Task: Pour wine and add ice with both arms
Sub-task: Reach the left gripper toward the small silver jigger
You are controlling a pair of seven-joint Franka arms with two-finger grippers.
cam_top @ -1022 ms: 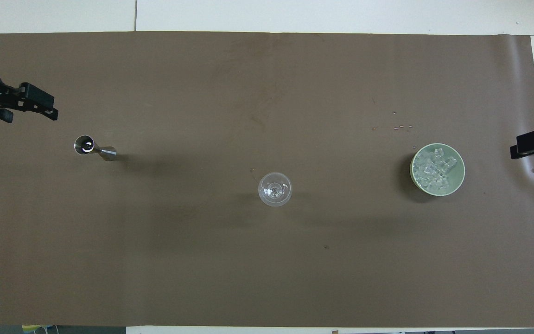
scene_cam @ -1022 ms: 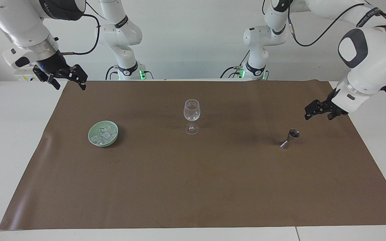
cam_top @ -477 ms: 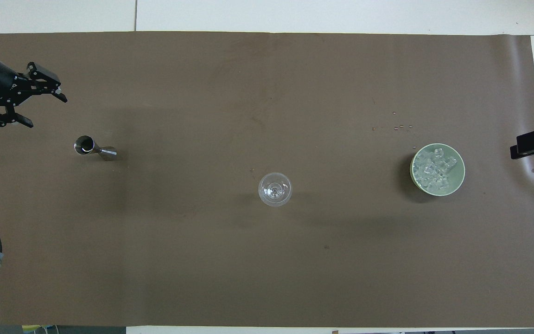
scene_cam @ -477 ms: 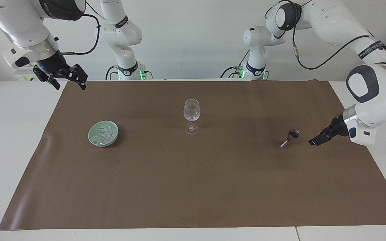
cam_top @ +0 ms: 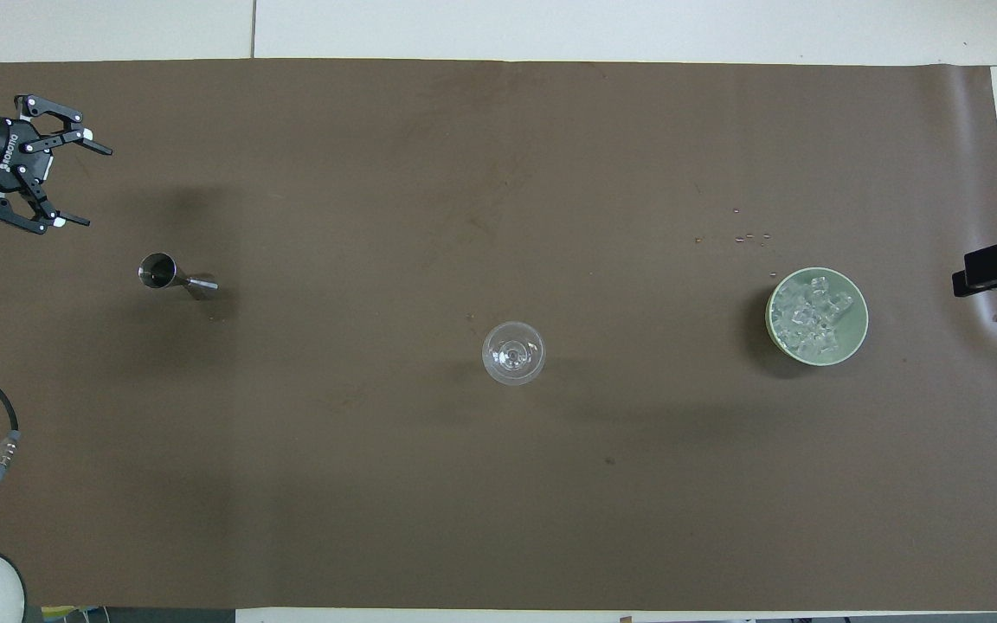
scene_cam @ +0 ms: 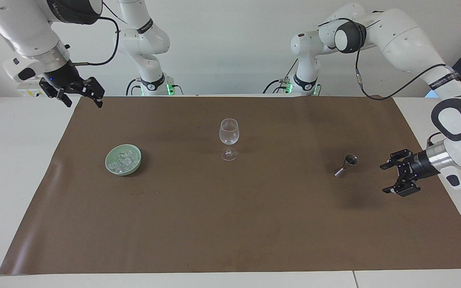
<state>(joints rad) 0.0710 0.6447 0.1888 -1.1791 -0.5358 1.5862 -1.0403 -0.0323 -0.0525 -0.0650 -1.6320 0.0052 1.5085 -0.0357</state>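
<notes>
Inside green bowl [scene_cam: 123, 159]: ice [scene_cam: 125, 159]

Ice [scene_cam: 124, 161] heaped as small clear cubes in green bowl [scene_cam: 110, 166]; empty stemmed glass [scene_cam: 229, 137] upright mid-table.

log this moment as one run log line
left gripper: open, raised near jigger | right gripper: open, waiting at mat edge | ice: in green bowl | glass: empty
</notes>
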